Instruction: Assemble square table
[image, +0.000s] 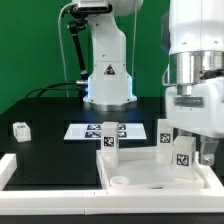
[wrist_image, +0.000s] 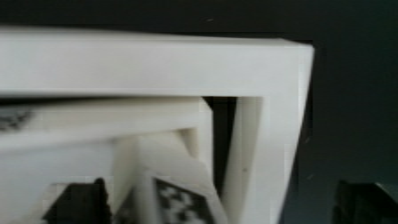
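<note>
The white square table top (image: 150, 172) lies at the front of the exterior view, rim up, with a round socket (image: 120, 181) showing. Two tagged white legs (image: 110, 137) (image: 165, 134) stand on its far side. A third tagged leg (image: 183, 153) stands at its right corner under my gripper (image: 192, 152). In the wrist view that leg (wrist_image: 175, 190) and the top's rim (wrist_image: 267, 120) lie between my dark fingers (wrist_image: 80, 200), which stand wide apart without touching the leg. A fourth leg (image: 21, 129) lies loose on the black table at the exterior view's left.
The marker board (image: 82, 130) lies behind the table top, in front of the robot base (image: 107, 80). White border rails (image: 12, 168) run along the left and front edges of the black table.
</note>
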